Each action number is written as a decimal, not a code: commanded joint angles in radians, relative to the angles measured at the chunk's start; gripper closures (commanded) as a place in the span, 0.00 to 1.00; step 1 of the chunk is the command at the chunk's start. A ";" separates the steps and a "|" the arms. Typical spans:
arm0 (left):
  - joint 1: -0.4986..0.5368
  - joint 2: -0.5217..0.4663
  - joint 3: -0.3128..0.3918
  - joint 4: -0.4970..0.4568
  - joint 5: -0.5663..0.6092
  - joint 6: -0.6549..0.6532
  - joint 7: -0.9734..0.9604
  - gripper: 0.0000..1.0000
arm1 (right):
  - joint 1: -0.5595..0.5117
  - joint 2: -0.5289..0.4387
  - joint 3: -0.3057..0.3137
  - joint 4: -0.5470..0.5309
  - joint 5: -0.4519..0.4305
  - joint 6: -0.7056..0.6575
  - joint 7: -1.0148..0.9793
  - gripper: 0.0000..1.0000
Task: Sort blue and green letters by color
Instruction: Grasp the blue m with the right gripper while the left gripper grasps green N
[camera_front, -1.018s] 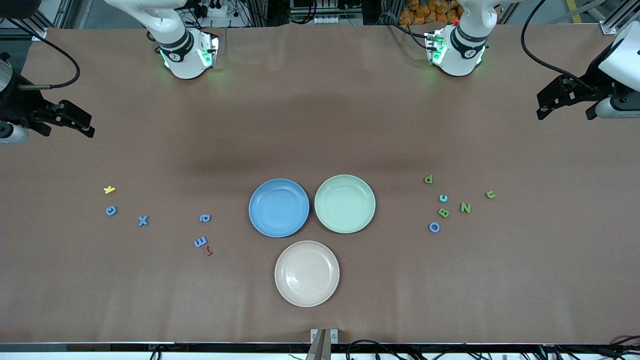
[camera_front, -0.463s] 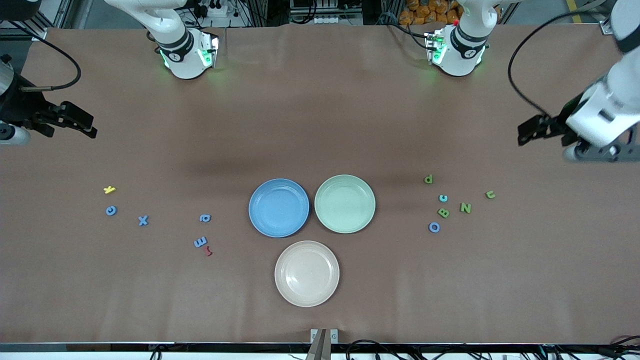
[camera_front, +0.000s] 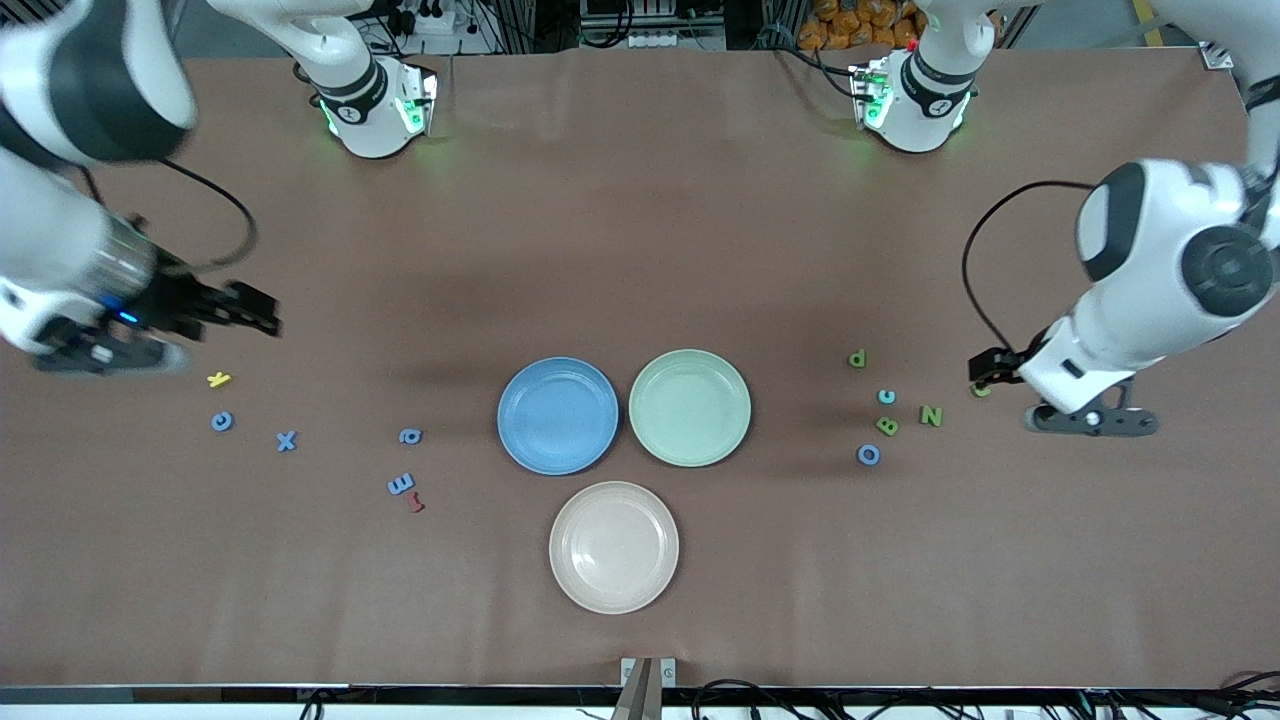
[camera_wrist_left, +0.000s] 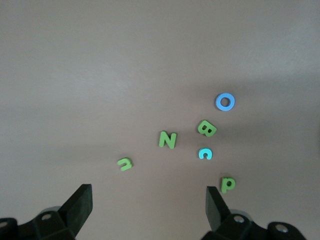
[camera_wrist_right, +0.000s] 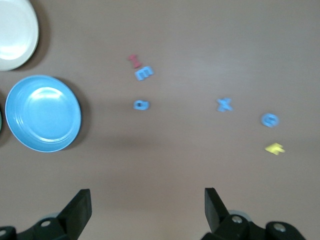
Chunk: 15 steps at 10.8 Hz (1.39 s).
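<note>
Both arms have swung in over the surface (camera_front: 640, 250) since the earlier frames: the left end effector (camera_front: 985, 368) now hangs over the green u (camera_wrist_left: 125, 164), and the right end effector (camera_front: 250, 312) is over bare surface near the yellow letter (camera_front: 219, 379). Each has its fingers spread wide and holds nothing.

Toward the left arm's end lie the green p (camera_front: 857, 358), B (camera_front: 887, 426) and N (camera_front: 931, 415), a light blue c (camera_front: 886, 396) and a blue O (camera_front: 868, 455). Toward the right arm's end lie four blue letters (all apart from one another): a C (camera_front: 222, 421), X (camera_front: 287, 440), q (camera_front: 410, 436) and E (camera_front: 400, 484), the E just beside a red letter (camera_front: 417, 504).

Between the groups sit a blue plate (camera_front: 520, 440), a green plate (camera_front: 730, 380) and, nearer the camera, a cream plate (camera_front: 575, 585)
</note>
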 joint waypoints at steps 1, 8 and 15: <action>0.011 0.065 -0.004 -0.109 0.022 0.169 -0.032 0.00 | 0.075 0.234 0.074 0.111 0.004 0.042 0.004 0.00; 0.039 0.259 -0.001 -0.161 0.035 0.416 -0.027 0.09 | 0.056 0.518 0.110 0.159 -0.066 0.317 -0.186 0.00; 0.040 0.320 0.003 -0.160 0.039 0.471 -0.024 0.22 | -0.029 0.632 0.110 0.156 -0.162 0.524 -0.329 0.00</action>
